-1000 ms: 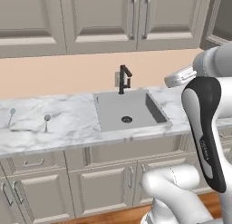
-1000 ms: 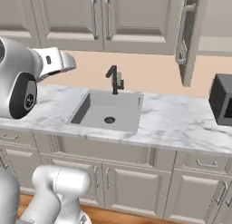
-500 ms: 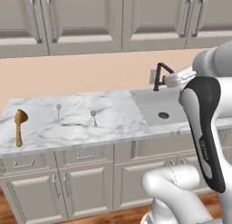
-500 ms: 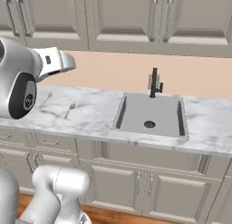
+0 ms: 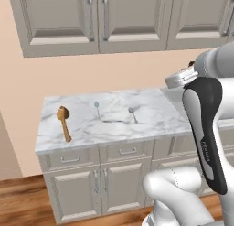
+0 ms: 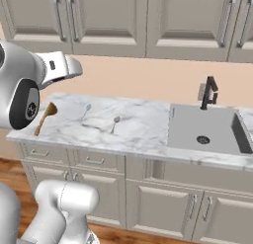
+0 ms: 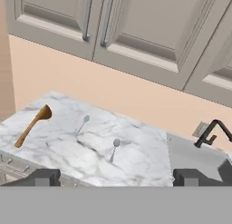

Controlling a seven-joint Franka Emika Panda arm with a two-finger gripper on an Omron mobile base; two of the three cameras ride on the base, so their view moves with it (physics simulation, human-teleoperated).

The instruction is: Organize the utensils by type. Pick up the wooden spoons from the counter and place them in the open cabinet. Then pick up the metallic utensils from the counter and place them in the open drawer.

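One orange-brown wooden spoon [image 5: 64, 123] [image 6: 44, 117] [image 7: 32, 125] lies near the left end of the white marble counter [image 5: 153, 124] [image 6: 143, 134] [image 7: 59, 150]. To its right lie two metallic utensils: a slim teal spoon [image 5: 97, 108] [image 6: 86, 111] [image 7: 83, 124] and a silver-grey spoon [image 5: 132, 114] [image 6: 114, 124] [image 7: 113, 149]. My gripper [image 7: 117, 177] hangs high above and in front of the counter, open, with nothing between its fingers. The open cabinet and the open drawer are out of view.
A sink [image 6: 205, 120] with a black faucet [image 6: 209, 92] [image 7: 211, 132] is set into the counter to the right of the spoons. Shut upper cabinets [image 5: 98, 19] run along the wall. The counter ends at the left, with wooden floor [image 5: 20, 202] beyond.
The base has driven left along the counter, so the whole scene has slid right. The sink left the middle and the spoons came into view. The gripper stays open.
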